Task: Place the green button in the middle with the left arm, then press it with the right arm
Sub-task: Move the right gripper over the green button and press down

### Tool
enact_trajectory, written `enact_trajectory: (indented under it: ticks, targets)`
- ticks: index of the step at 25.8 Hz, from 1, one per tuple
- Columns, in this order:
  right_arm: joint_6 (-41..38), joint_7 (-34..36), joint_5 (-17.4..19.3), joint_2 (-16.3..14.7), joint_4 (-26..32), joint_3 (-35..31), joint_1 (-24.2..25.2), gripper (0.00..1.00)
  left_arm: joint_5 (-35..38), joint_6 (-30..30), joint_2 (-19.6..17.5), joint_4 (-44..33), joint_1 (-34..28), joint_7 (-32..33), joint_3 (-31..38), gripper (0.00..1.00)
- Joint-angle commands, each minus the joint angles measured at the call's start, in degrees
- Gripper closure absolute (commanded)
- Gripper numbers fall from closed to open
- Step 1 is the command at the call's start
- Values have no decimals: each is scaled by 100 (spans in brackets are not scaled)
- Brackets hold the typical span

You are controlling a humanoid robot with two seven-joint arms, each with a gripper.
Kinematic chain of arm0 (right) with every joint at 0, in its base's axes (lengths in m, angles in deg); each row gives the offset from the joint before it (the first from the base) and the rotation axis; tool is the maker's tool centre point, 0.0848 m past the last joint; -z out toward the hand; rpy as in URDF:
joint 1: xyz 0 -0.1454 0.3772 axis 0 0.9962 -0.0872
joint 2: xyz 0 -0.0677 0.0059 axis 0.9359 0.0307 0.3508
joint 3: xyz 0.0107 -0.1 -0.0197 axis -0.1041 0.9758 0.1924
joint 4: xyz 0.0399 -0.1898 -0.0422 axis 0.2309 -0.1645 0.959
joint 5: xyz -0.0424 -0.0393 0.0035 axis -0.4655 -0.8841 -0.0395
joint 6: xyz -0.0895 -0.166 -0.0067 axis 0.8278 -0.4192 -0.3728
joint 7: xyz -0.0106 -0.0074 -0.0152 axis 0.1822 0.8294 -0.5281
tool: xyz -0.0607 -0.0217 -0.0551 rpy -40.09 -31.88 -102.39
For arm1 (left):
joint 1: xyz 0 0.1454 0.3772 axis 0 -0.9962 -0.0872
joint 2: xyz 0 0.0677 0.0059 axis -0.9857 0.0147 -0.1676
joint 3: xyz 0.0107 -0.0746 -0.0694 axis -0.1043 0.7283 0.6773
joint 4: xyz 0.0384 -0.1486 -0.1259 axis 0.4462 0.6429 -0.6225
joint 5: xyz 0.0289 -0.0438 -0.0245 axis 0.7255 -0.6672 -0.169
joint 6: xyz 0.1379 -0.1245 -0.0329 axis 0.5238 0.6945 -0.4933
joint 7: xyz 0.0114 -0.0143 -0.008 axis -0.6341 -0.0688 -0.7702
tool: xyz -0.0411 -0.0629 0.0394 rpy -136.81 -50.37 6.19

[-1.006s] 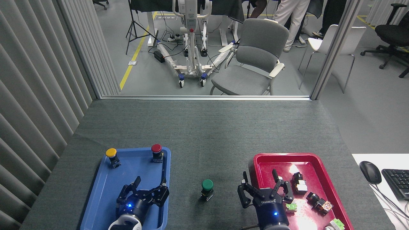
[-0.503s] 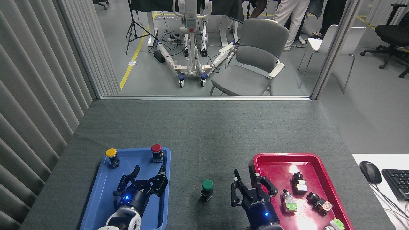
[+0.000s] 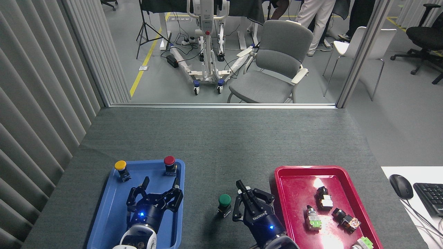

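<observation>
The green button (image 3: 224, 201) stands upright on the dark grey cloth of the middle (image 3: 221, 155), between the two trays. My right gripper (image 3: 251, 196), on its black wrist, is just right of the button and still above it. Its fingers are drawn in, shut on nothing. My left gripper (image 3: 157, 189), on the white wrist, hovers open and empty over the blue tray (image 3: 107, 207), well left of the button.
A yellow button (image 3: 120, 166) and a red button (image 3: 169, 162) stand at the blue tray's far end. The red tray (image 3: 297, 171) on the right holds several small switch parts. A mouse (image 3: 400, 186) and keyboard (image 3: 429, 197) lie far right.
My right gripper has moved left off the red tray to beside the green button, its fingers closing on the way. The left gripper shifted only slightly over the blue tray.
</observation>
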State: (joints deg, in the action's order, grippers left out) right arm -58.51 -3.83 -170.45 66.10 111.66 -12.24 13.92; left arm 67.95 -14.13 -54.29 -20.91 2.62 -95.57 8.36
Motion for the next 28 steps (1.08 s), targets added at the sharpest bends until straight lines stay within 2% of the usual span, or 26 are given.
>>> enact_trajectory:
  ticks: [1,4,8,11,20,28]
  targets:
    - [-7,-20,-1,11,-152,198,-103,100,-9,9,-12,17,0,-42,4,1]
    - [-7,-81,8,11,-311,365,-279,100,-9,9,-3,61,0,-42,4,1]
    - [11,-600,8,125,-399,462,-429,100,-27,-8,15,61,0,-42,4,1]
    - [11,-723,8,143,-548,489,-543,100,-36,-35,24,52,0,-33,-5,1]
    - [11,-1074,8,125,-601,550,-543,100,-45,-43,24,52,0,-33,-5,0]
    - [28,-2120,8,134,-610,550,-534,100,-53,-52,32,52,0,-33,-23,0]
